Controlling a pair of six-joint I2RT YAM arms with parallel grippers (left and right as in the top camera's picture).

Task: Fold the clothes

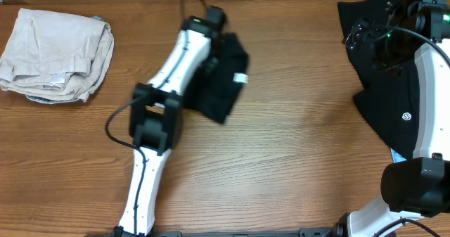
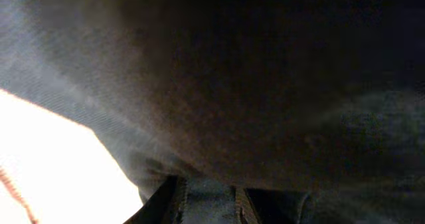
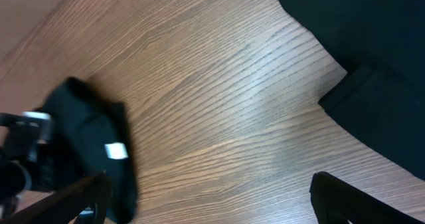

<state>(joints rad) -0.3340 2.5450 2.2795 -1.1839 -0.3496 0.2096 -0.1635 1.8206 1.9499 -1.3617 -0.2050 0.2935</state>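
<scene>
the black t-shirt (image 1: 226, 79) is seen lying as a compact folded bundle on the table (image 1: 295, 167), a little left of centre, with its white neck tag (image 1: 241, 77) turned up on the right side. the left gripper (image 2: 206, 201) is brought down close onto the far part of this bundle — so close that its wrist view is filled with dark fabric and only the roots of the fingers are made out at the bottom. whether those fingers are clamped on cloth or let go cannot be told. the low, close pose is judged to serve either a final tuck or the setting-down of the fold. the right gripper (image 3: 209, 184) is held with its fingers spread wide and nothing between them but bare wood, beside the heap of black clothes (image 1: 394, 89) at the right edge — placed there, it is supposed, so that another garment can be taken once this one is done. a beige folded garment (image 1: 56, 54) is laid at the far left corner, well apart from both arms
</scene>
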